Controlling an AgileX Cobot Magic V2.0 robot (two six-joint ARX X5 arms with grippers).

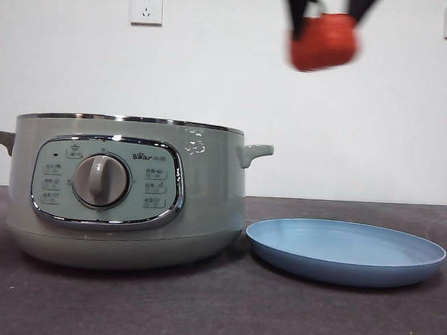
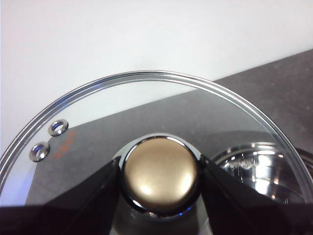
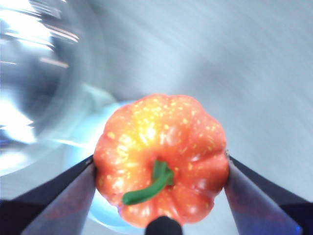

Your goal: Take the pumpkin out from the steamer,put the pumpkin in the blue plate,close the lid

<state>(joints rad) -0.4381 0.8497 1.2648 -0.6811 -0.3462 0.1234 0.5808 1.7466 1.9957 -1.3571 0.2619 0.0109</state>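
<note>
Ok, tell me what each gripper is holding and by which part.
The left gripper clamps the round glass lid by its knob. The right gripper pinches the small orange-red toy pumpkin by its two sides.

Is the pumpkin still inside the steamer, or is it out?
Out. The right gripper holds the pumpkin in the air, above the blue plate and beside the steamer.

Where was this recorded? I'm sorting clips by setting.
Likely an indoor test bench, not a real kitchen: a bare white wall with sockets, a dark table, and just a steamer and blue plate.
</note>
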